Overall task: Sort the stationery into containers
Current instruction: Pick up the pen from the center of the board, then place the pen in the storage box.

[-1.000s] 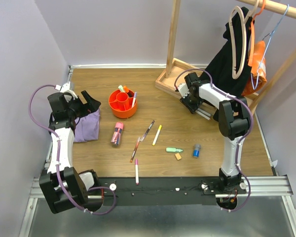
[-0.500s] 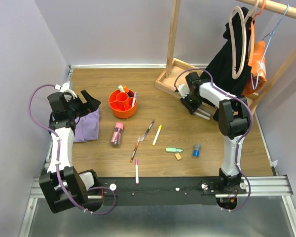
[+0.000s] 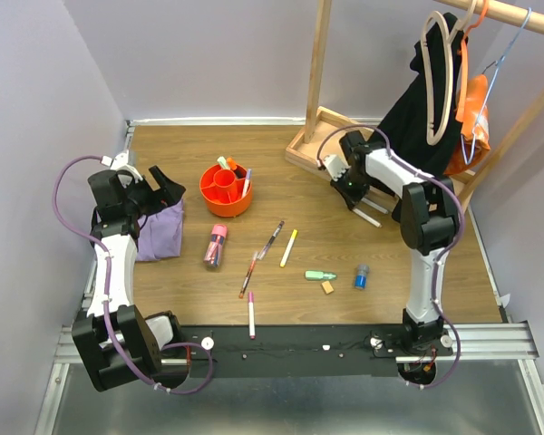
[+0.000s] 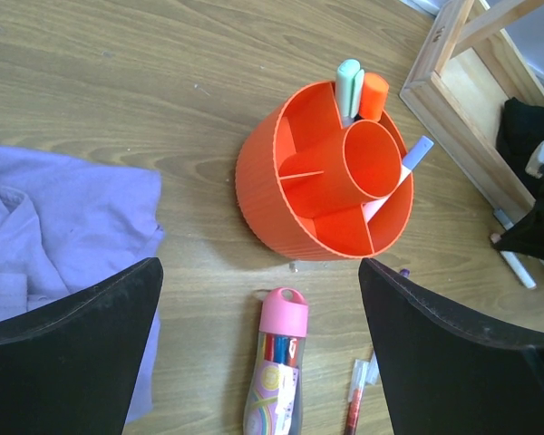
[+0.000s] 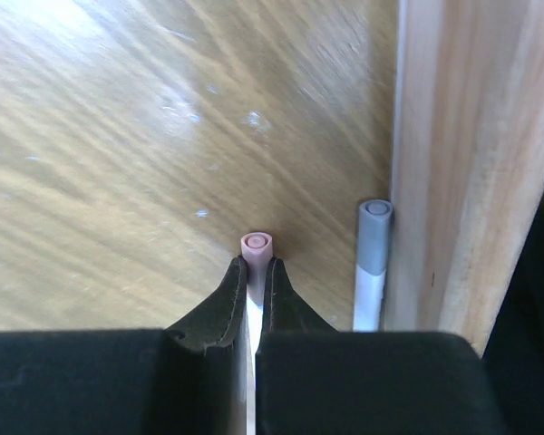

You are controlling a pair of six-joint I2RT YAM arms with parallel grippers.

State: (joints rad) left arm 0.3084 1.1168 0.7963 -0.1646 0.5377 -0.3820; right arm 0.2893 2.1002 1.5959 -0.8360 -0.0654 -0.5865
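A: Desk [image 3: 181, 149] check: which step is this?
B: Pickup, I judge. Near the rack base [image 5: 453, 136], the right gripper [image 5: 254, 267] is clamped on a pink-tipped pen [image 5: 256, 243]. Next it needs lifting and carrying to the orange tub [image 4: 263, 181].
A: Tub contents?
B: Green highlighter [image 4: 348, 82], orange highlighter [image 4: 374, 92], lilac-capped pen [image 4: 415, 152]. The left gripper [image 4: 258, 265] hangs wide apart just before it.

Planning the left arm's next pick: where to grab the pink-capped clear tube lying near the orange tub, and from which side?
Mid-body of the clear tube, below its pink cap, from straight above. It lies flat, cap toward the orange tub, so close the left end effector across its narrow width; bare table shows along both long sides.
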